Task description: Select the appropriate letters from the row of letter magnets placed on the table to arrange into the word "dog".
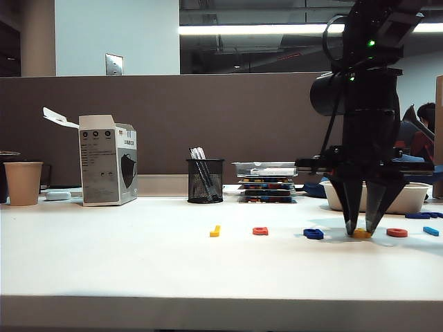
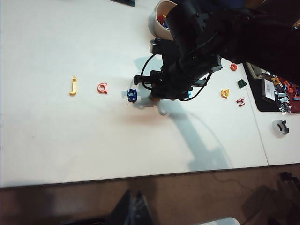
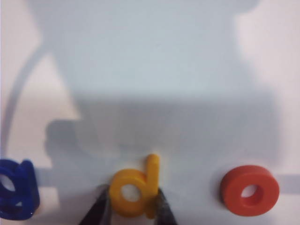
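R gripper (image 1: 361, 228) down at the table (image 1: 138, 263), right of centre in ext view, fingertips (image 3: 101, 206) pressed against both sides of the yellow "d" (image 3: 136, 191). Jaws pinched on it; the d lies flat on the surface, not lifted as far as wrist cam shows.

Row of letter magnets across the table, ext view L to R: thin yellow stick letter (image 1: 215, 231), small red letter (image 1: 260, 231), dark blue "g" (image 1: 313, 234), then the d between the fingers, red ring "o" (image 1: 397, 232), light blue piece (image 1: 430, 231) at far right. In R wrist cam g (image 3: 16, 190) sits just beside the d on one side, o (image 3: 250, 190) near on the other, none touching.

L gripper: only blurred fingertips seen, at the bottom of L wrist cam; L wrist cam looks down from high over the table at the R arm. Its fingers are shut, empty.

Back of table: paper cup (image 1: 23, 182) and carton (image 1: 107, 160) far left, mesh pen cup (image 1: 205, 180) centre, stack of trays (image 1: 266, 181) beside it, white bowl (image 1: 408, 197) behind R gripper. More loose letters lie past the R arm in L wrist cam; too small to read, prob. yellow and red.
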Available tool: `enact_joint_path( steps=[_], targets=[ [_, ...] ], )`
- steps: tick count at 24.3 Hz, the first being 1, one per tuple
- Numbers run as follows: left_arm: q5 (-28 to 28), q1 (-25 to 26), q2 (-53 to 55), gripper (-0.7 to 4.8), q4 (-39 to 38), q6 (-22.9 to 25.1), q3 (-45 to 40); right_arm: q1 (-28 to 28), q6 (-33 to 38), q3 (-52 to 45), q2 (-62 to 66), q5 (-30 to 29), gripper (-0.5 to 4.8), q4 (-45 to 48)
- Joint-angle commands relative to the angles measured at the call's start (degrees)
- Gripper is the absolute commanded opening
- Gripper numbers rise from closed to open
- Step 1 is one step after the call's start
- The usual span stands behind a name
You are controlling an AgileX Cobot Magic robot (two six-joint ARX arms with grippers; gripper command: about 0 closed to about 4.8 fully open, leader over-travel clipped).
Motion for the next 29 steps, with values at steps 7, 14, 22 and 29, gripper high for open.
enact_joint_path(
  steps=[7,14,22,29],
  targets=[
    [-0.2,0.0,-0.1,-0.05,0.0,0.3,0.1,0.1,0.2,-0.2,0.4,-0.3,0.49,-0.5],
    [-0.2,0.0,-0.1,-0.05,0.0,0.3,0.1,0.1,0.2,-0.2,-0.3,-0.7,0.53,-1.5],
    [-0.2,0.0,-0.1,-0.05,0.0,0.3,0.1,0.1,0.3,0.2,-3.7,-1.1,0.53,-1.9],
    [-0.2,0.0,-0.1,-0.05,0.0,0.3,0.1,0.6,2.0,0.2,-6.7,-5.4,0.53,-4.2]
  ],
)
